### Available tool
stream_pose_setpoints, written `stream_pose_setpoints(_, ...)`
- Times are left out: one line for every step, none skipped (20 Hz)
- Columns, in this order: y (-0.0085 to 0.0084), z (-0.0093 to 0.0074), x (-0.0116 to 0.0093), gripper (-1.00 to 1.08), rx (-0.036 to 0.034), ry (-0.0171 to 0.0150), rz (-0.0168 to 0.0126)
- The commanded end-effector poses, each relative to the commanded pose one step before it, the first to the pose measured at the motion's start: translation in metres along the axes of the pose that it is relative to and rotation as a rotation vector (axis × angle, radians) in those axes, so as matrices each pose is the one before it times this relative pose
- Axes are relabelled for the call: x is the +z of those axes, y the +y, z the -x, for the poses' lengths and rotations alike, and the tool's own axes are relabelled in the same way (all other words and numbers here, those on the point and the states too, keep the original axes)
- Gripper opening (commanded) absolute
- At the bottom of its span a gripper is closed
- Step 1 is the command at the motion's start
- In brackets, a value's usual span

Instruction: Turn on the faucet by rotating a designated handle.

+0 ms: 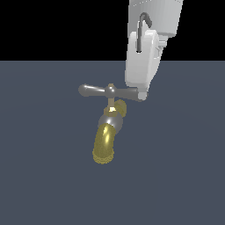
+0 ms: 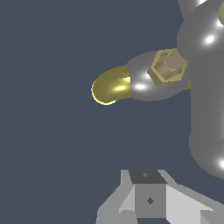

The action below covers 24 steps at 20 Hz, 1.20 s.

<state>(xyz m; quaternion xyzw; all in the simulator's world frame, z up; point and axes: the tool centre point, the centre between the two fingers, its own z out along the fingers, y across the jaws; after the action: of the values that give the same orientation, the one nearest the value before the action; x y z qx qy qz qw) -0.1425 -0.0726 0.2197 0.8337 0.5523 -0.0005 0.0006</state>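
The handle (image 1: pixel 107 91) is a silver-grey crossbar lying level across the top of the faucet (image 1: pixel 107 132), with a knob at its middle and rounded ends. One end reaches out toward the exterior view's left and stands free; the other end runs under the lower tip of the gripper (image 1: pixel 141 93), which comes down from above and meets the bar there, touching or nearly so.

Below the bar sit a short gold stem, a grey collar and the curved gold spout (image 1: pixel 104 147), which bends down toward the dark grey floor (image 1: pixel 44 176), well below the gripper.

In the exterior view the gripper shows as one white block, so how far its jaws stand apart cannot be told; nothing is seen clamped in it.

The wrist view adds what the other hides: the handle (image 2: pixel 205 100) looms large and close beside the gripper (image 2: pixel 148 197), the gold hexagonal stem top (image 2: pixel 168 65) shows against the grey collar, and the spout (image 2: pixel 109 85) points away. Two pale fingers are clearly visible there.
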Motion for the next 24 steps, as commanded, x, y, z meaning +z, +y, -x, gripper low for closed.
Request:
stream_pose_setpoints(0.00386, -0.0023, 0.00807, -1.0, -0.03847, -0.00023, 0.00098)
stream_pose_setpoints(0.00116, -0.00083, 0.00257, -1.0, -0.01198, 0.00006, -0.00007)
stream_pose_setpoints(0.00105, -0.00077, 0.00233, -1.0, -0.01087, 0.00008, -0.00008)
stream_pose_setpoints(0.00095, -0.00069, 0.0021, -1.0, -0.00976, 0.00008, -0.00008)
stream_pose_setpoints(0.00084, -0.00062, 0.00186, -1.0, -0.00868, 0.00008, -0.00007)
stream_pose_setpoints(0.00074, -0.00054, 0.00162, -1.0, -0.00756, 0.00008, -0.00007)
stream_pose_setpoints(0.00063, -0.00047, 0.00139, -1.0, -0.00648, 0.00008, -0.00006)
stream_pose_setpoints(0.00053, -0.00041, 0.00116, -1.0, -0.00544, 0.00008, -0.00006)
stream_pose_setpoints(0.00043, -0.00032, 0.00092, -1.0, -0.00431, 0.00009, -0.00006)
stream_pose_setpoints(0.00032, -0.00028, 0.00069, -1.0, -0.00331, 0.00011, -0.00007)
stream_pose_setpoints(0.00022, -0.00019, 0.00046, -1.0, -0.00218, 0.00012, -0.00008)
stream_pose_setpoints(0.00011, -0.00015, 0.00023, -1.0, -0.00118, 0.00015, -0.00009)
stream_pose_setpoints(-0.00001, -0.00006, -0.00003, -1.0, 0.0, 0.0, 0.0)
stream_pose_setpoints(-0.00008, 0.0, -0.0002, -1.0, 0.0009, 0.00033, -0.00019)
stream_pose_setpoints(-0.00021, 0.00003, -0.00046, -1.0, 0.00194, 0.00017, -0.0001)
stream_pose_setpoints(-0.00024, 0.00012, -0.00055, -1.0, 0.00248, 0.00016, -0.00009)
stream_pose_setpoints(-0.00015, 0.00008, -0.00034, -1.0, 0.00154, 0.00008, -0.00004)
stream_pose_setpoints(-0.00004, 0.0001, -0.00012, -1.0, 0.00069, 0.00003, -0.00002)
stream_pose_setpoints(0.0, 0.0, 0.0, -1.0, 0.0, 0.0, 0.0)
stream_pose_setpoints(0.0, 0.0, 0.0, -1.0, 0.0, 0.0, 0.0)
stream_pose_setpoints(0.0, 0.0, 0.0, -1.0, 0.0, 0.0, 0.0)
stream_pose_setpoints(0.00009, 0.00013, 0.00009, -1.0, 0.0, 0.0, 0.0)
stream_pose_setpoints(0.00293, 0.00039, 0.00001, -1.0, 0.0, 0.0, 0.0)
stream_pose_setpoints(0.00292, 0.00039, 0.00001, -1.0, 0.0, 0.0, 0.0)
